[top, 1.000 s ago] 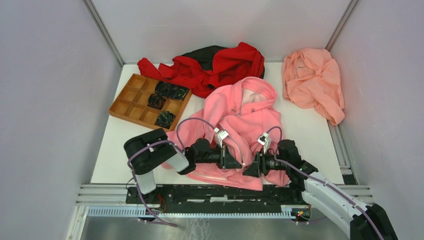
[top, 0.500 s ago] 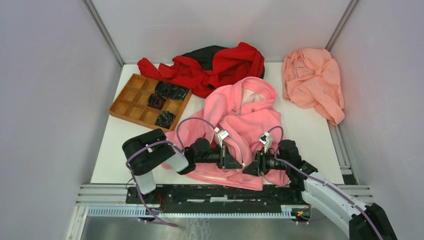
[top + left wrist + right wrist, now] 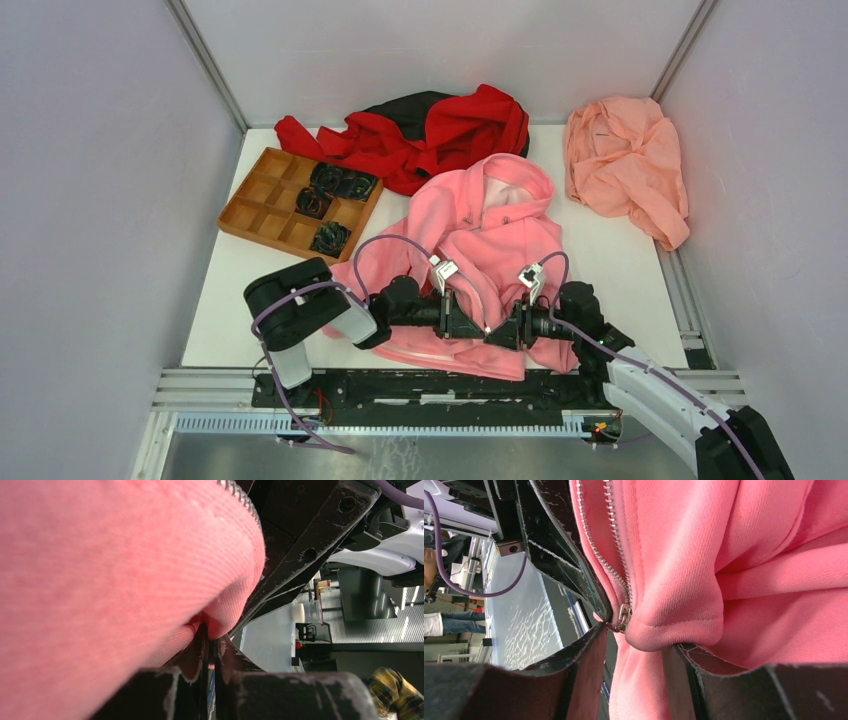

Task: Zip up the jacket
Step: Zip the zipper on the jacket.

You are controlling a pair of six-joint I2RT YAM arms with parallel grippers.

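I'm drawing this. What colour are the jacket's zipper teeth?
Shiny silver zipper teeth against the pink jacket, clearest in the right wrist view.

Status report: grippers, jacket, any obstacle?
Left gripper shut on jacket hem. Right gripper closing on hem beside zipper slider. Zipper open. No obstacle seen.

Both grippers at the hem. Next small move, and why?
Probably: left gripper holds the jacket hem while right gripper regrips onto the slider to pull it up. The slider sits at the hem, and the tooth rows diverge above it.
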